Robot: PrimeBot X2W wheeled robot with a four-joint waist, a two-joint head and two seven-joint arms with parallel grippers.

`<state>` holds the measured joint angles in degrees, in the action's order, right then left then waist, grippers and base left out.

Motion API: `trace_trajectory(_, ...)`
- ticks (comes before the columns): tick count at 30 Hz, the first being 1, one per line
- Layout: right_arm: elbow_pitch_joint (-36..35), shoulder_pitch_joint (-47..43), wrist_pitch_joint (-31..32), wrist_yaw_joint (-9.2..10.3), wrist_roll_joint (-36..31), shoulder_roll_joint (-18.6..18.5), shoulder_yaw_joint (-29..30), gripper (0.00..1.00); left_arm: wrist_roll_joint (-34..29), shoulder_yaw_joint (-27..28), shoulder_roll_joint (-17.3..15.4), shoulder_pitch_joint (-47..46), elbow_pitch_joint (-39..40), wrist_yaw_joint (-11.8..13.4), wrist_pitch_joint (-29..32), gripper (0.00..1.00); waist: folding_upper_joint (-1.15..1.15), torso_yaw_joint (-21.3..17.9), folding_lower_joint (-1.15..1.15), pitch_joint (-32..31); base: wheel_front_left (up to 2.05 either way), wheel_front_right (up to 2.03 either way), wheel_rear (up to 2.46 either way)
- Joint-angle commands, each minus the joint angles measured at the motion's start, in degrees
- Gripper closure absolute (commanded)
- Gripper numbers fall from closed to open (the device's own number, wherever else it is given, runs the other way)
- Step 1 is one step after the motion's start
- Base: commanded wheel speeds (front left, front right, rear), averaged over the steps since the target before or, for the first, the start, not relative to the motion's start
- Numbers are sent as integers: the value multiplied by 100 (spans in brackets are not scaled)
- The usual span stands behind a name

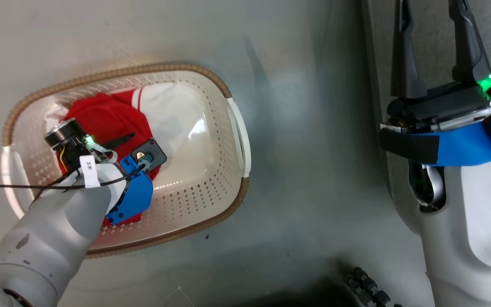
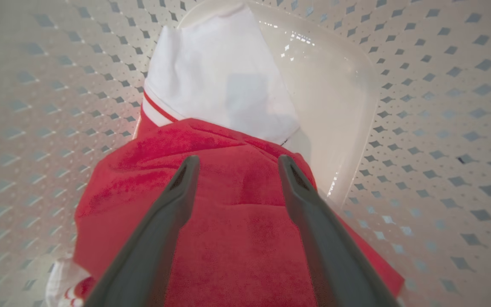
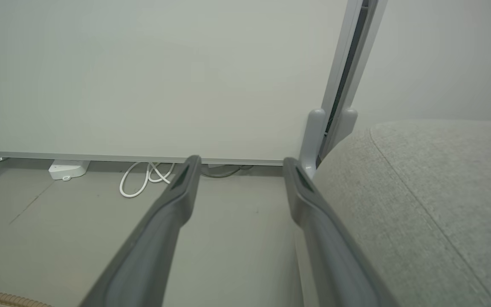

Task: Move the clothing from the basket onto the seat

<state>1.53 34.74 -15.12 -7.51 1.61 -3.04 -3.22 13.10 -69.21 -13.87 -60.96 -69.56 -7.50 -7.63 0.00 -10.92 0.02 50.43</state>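
**A:** Red cloth, soft and creased: the clothing (image 2: 237, 247) lies bunched at one end of the basket (image 1: 239, 140), and its white panel (image 2: 220, 76) reaches toward the bare middle of the basket's bottom.

**B:** And the left tool (image 2: 238, 160)?

**A:** It is down inside the basket with its fingers spread over the red fold, grasping nothing. I can't tell whether the tips touch the cloth.

**B:** So the step is the pick?

**A:** I'd judge so. The part of the seat (image 3: 433, 204) that shows carries no garment. The next move calls for sinking into the fold, clenching on a thick bunch, then lifting high enough to clear the brown rim (image 1: 113, 74).

**B:** What about the right tool (image 3: 241, 161)?

**A:** It is released and empty, held just beside the seat's rounded edge and well apart from the basket.

**B:** Is anything in the way?

**A:** The perforated walls (image 2: 441, 128) close in on both sides, so a loose hem could snag on them. A stretch of floor (image 1: 313, 192) lies between basket and seat, and the right arm stands along that path. A white cable (image 3: 137, 183) lies by the wall (image 3: 143, 76), well clear.
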Motion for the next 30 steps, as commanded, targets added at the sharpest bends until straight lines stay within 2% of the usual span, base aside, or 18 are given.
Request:
trace_trajectory(1,-73,155,-5,5,26,24,-20,0,19,-102,-37,-144,-76,5,59,0,0,-96,-2,362,0,0,0)
trace_trajectory(9,-272,248,-5,4,107,24,-49,0,-267,-330,-127,-468,-288,5,332,0,0,-191,-2,853,0,0,0)
trace_trajectory(22,-370,113,-5,4,83,24,53,0,-129,-336,-130,-638,-412,55,462,0,0,-182,-2,1085,0,0,0)
trace_trajectory(23,-373,112,-5,4,86,24,56,0,-135,-340,-130,-641,-417,68,475,65,0,-181,-2,1087,0,0,0)
trace_trajectory(24,-374,110,-5,4,90,24,62,0,-135,-341,-126,-637,-422,72,494,100,0,-178,-2,1084,0,0,0)
trace_trajectory(30,-319,90,-5,4,110,25,85,0,-86,-348,-73,-555,-428,77,454,100,0,-150,-2,1004,0,0,0)
